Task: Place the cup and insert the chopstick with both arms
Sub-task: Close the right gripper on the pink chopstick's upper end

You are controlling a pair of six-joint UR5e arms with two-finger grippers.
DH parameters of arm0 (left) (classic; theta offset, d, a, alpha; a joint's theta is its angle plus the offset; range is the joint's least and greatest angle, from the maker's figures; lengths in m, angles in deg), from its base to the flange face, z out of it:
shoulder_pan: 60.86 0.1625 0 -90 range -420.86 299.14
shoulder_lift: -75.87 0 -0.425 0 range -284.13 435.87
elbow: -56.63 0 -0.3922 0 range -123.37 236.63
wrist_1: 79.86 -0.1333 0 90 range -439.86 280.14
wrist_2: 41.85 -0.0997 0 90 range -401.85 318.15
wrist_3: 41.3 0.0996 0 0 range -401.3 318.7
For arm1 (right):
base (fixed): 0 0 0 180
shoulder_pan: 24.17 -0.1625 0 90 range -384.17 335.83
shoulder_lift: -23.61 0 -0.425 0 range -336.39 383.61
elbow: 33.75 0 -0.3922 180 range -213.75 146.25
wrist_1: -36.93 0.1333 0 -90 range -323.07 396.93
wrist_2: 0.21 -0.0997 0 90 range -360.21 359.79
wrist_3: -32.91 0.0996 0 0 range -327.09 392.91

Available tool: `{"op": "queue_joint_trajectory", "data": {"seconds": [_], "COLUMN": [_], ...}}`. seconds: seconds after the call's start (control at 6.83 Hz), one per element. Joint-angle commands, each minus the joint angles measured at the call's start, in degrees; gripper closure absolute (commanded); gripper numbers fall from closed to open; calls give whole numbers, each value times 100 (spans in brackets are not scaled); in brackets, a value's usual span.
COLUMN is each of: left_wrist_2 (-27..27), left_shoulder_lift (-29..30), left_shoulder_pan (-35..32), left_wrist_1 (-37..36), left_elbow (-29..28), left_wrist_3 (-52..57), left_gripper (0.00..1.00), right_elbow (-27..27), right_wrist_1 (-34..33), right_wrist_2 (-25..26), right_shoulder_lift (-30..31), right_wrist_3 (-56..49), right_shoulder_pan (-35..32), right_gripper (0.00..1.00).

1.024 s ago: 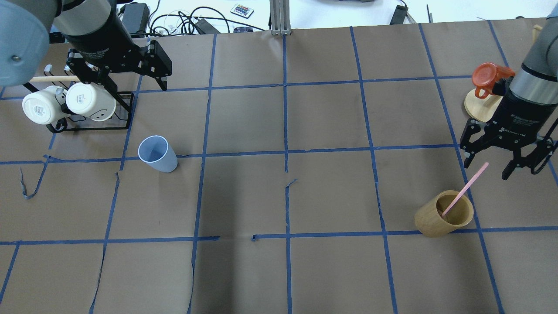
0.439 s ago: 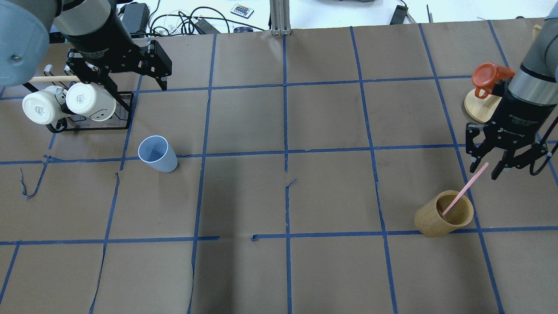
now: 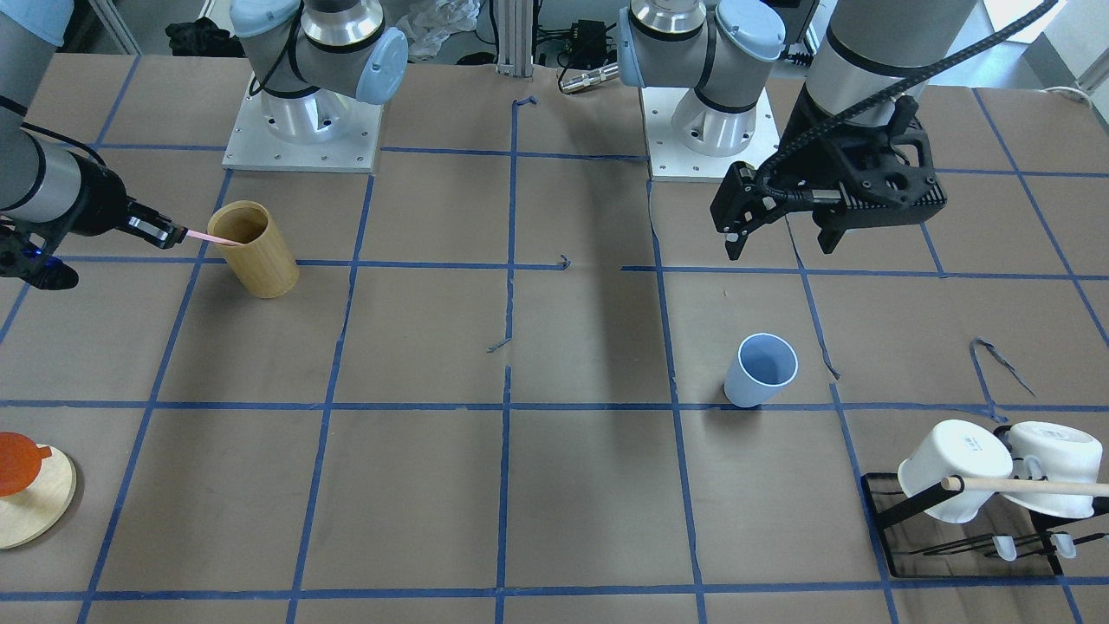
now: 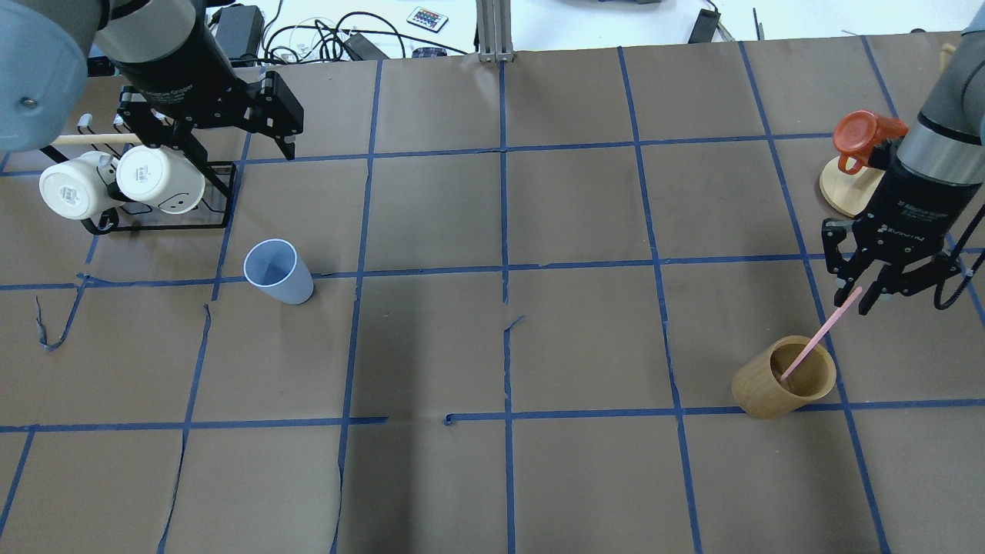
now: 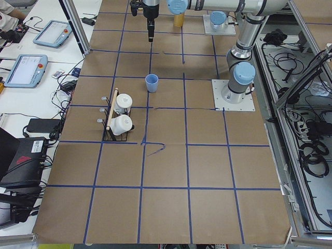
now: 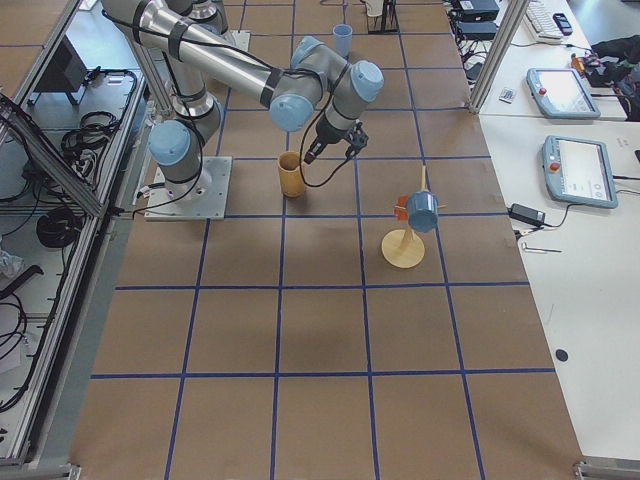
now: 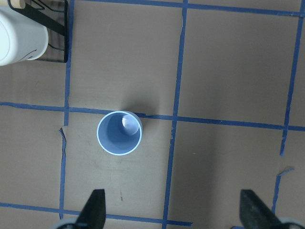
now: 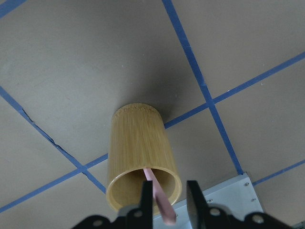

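The light blue cup [image 4: 273, 271] stands upright on the brown table, left of centre; it also shows in the front view [image 3: 762, 371] and the left wrist view [image 7: 119, 133]. My left gripper [image 4: 231, 138] is open and empty, well above and behind the cup [image 3: 780, 247]. The pink chopstick [image 4: 819, 335] leans out of the tan bamboo cylinder [image 4: 785, 377]. My right gripper [image 4: 856, 296] is closing around the chopstick's upper end; the right wrist view shows the stick [image 8: 157, 191] between the fingers.
A black rack [image 4: 223, 192] with two white mugs and a wooden rod stands at the far left. An orange mug [image 4: 866, 135] hangs on a wooden stand at the far right. Blue tape lines grid the table.
My right gripper's fingers have drawn closer together from wide open around the top of the pink chopstick. The left arm, the cup and the bamboo cylinder have not moved.
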Motion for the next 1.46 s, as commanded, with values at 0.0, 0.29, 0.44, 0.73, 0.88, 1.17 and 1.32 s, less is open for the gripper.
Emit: {"op": "queue_joint_trajectory", "data": {"seconds": [0.0, 0.29, 0.44, 0.73, 0.88, 1.17, 1.32], "left_wrist_2": [1, -8, -8, -8, -8, -8, -8], "left_shoulder_lift": [3, 3, 3, 3, -6, -6, 3], "left_shoulder_pan": [0, 0, 0, 0, 0, 0, 0], "left_wrist_1": [0, 0, 0, 0, 0, 0, 0], "left_elbow": [-4, -4, -4, -4, -4, -4, -13], "left_wrist_3": [0, 0, 0, 0, 0, 0, 0], "left_gripper": [0, 0, 0, 0, 0, 0, 0], "right_elbow": [9, 53, 88, 115, 202, 483, 493], "right_wrist_1": [26, 61, 88, 105, 132, 447, 483], "right_wrist_2": [0, 18, 27, -26, -43, -332, -395], "right_shoulder_lift": [-1, 8, 26, 70, 96, 79, 87], "right_wrist_3": [11, 11, 11, 11, 11, 11, 11], "right_shoulder_pan": [0, 0, 0, 0, -9, -9, -9], "right_gripper": [70, 82, 82, 84, 84, 85, 85]}}
